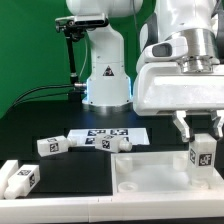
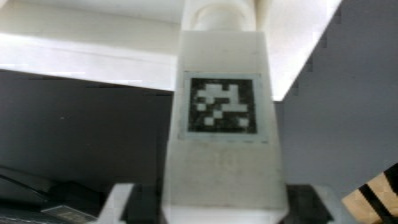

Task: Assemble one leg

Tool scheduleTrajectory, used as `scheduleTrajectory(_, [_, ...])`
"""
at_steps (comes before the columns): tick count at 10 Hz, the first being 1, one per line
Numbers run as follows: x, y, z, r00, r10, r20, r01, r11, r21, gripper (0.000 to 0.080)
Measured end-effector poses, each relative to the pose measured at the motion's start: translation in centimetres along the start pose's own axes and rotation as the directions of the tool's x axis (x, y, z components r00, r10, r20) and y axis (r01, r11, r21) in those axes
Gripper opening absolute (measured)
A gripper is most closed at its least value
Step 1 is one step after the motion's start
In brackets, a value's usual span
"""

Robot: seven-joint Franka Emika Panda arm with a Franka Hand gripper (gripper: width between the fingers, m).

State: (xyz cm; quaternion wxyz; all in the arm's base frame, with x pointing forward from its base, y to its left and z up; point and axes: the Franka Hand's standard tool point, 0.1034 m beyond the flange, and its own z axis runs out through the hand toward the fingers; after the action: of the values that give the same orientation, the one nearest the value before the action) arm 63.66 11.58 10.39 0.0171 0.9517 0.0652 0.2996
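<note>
My gripper [image 1: 203,138] is shut on a leg [image 1: 203,152], a short white block with a black-and-white tag. It holds the leg upright over the right part of the large white tray-like piece [image 1: 150,172]. In the wrist view the held leg [image 2: 222,120] fills the middle between the two fingers [image 2: 128,200], its tag facing the camera. Whether its lower end touches the tray I cannot tell. Other legs lie on the black table: one [image 1: 53,145] at the exterior view's left, one [image 1: 20,178] at the front left corner.
The marker board [image 1: 108,135] lies on the table behind the tray. A small tagged white piece [image 1: 122,145] lies by the tray's back edge. The arm's white base [image 1: 105,75] stands behind. A green backdrop covers the left.
</note>
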Motion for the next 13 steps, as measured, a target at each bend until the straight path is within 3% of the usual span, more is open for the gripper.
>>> scheduleTrajectory(8, [-0.2,-0.04,0.59,0.999,-0.008,-0.036,0.008,1.0,-0.006,0.0287])
scheduleTrajectory(9, [-0.24,-0.04,0.61,0.999,-0.009,-0.034,0.009,1.0,-0.006,0.0357])
scheduleTrajectory(10, [-0.37,0.04,0.65,1.0,-0.009,-0.005,0.009,1.0,-0.005,0.0357])
scheduleTrajectory(11, [-0.02,0.3,0.42,1.0,-0.005,0.027,0.005,1.0,-0.005,0.0542])
scheduleTrajectory(12, [0.15,0.53,0.44,0.997,0.001,0.076,-0.001,1.0,-0.004,0.0616])
scheduleTrajectory(13, [0.09,0.67,0.52,0.988,0.008,0.156,-0.007,1.0,-0.002,0.0616])
